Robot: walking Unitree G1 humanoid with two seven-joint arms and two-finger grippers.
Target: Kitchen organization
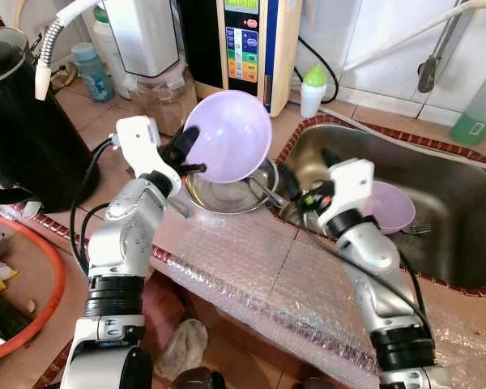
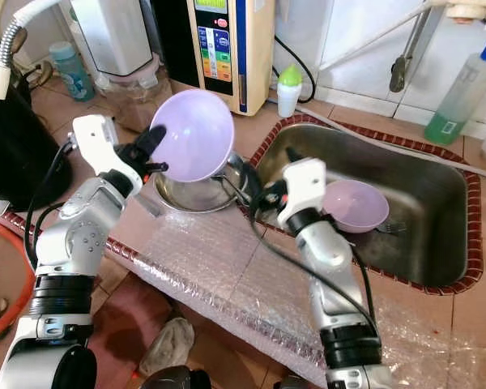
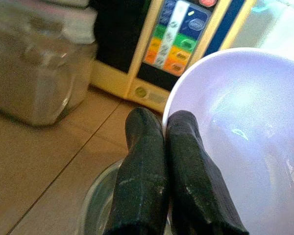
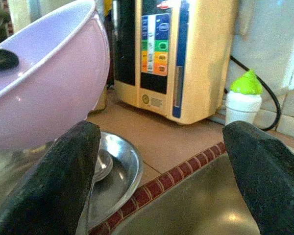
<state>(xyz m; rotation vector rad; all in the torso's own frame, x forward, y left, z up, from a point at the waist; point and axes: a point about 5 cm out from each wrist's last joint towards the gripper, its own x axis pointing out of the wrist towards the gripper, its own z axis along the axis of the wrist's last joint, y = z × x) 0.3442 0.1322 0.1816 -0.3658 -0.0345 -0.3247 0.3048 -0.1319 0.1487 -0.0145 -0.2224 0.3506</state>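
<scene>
My left gripper [image 1: 185, 152] is shut on the rim of a lilac plastic bowl [image 1: 231, 134]. It holds the bowl tilted in the air above a steel bowl [image 1: 227, 196] that stands on the counter with a spoon in it. In the left wrist view both fingers [image 3: 147, 161] pinch the lilac rim [image 3: 235, 127]. My right gripper [image 1: 306, 174] stands open at the sink's left edge, beside the steel bowl [image 4: 118, 169], holding nothing. A second lilac bowl [image 1: 395, 207] lies in the steel sink [image 1: 454, 194] next to a fork [image 1: 417, 229].
A black kettle [image 1: 24, 130] stands at the left. Behind it are a glass jar [image 1: 158, 96], a water machine [image 1: 255, 40] and a white bottle with a green cap [image 1: 312, 89]. Bubble wrap [image 1: 259, 267] covers the counter's front. An orange-rimmed tub [image 1: 53, 284] sits lower left.
</scene>
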